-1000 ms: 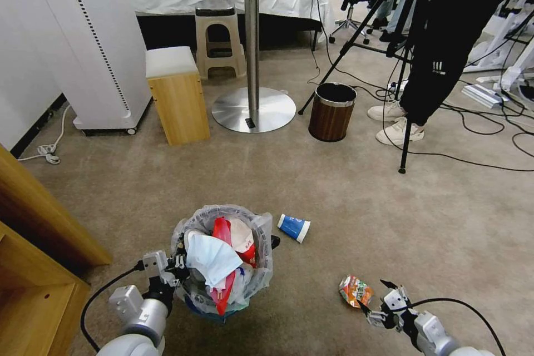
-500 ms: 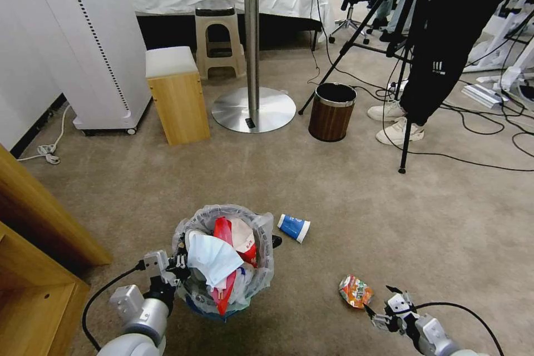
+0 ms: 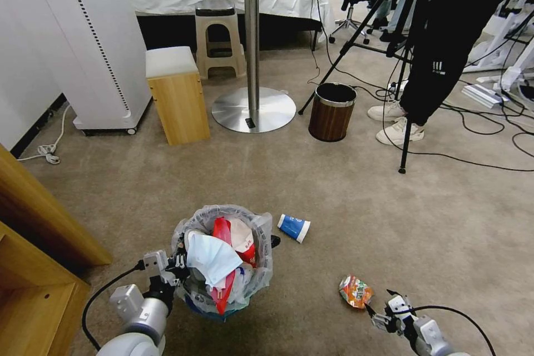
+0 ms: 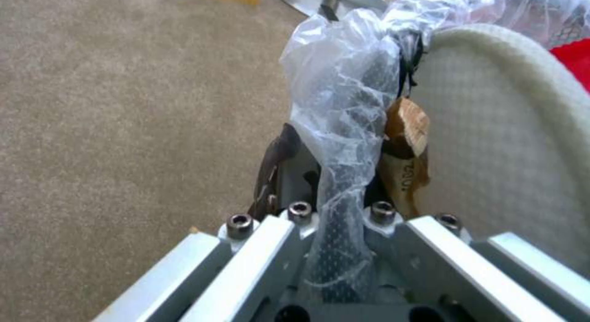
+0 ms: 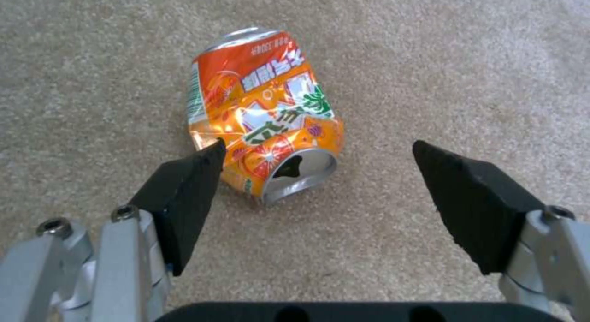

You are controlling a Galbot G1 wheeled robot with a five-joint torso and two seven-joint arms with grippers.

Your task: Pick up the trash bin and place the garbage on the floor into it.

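- From my head view the right arm is cut off at the bottom edge, and the trash bin's (image 3: 225, 267) base is hard to make out behind the bag and the left arm; only a bit of blue shows low down.
- In the left wrist view I can't see the pads themselves; the crinkly clear bag covers the spot where they meet the mesh rim.
- The left gripper (image 3: 177, 263) is low at the bin's left side, clamped on the rim (image 4: 335, 183) with the plastic pinched in. A wooden stick (image 4: 405, 151) and a white slipper (image 4: 504, 123) sit just inside it.
- The bin stands on the carpet in front of me, stuffed with a light-blue mask (image 3: 211, 258) and red wrappers (image 3: 222, 231).
- The right gripper (image 3: 381, 308) reaches forward close to the floor, fingers spread wide. The crushed orange can (image 5: 264, 114) lies just ahead, its near end between the two fingertips (image 5: 191, 179).
- Compared with a second ago, the right gripper has drawn back toward me and lower; the can, the bin and the blue-white paper cup (image 3: 293, 227) haven't moved.
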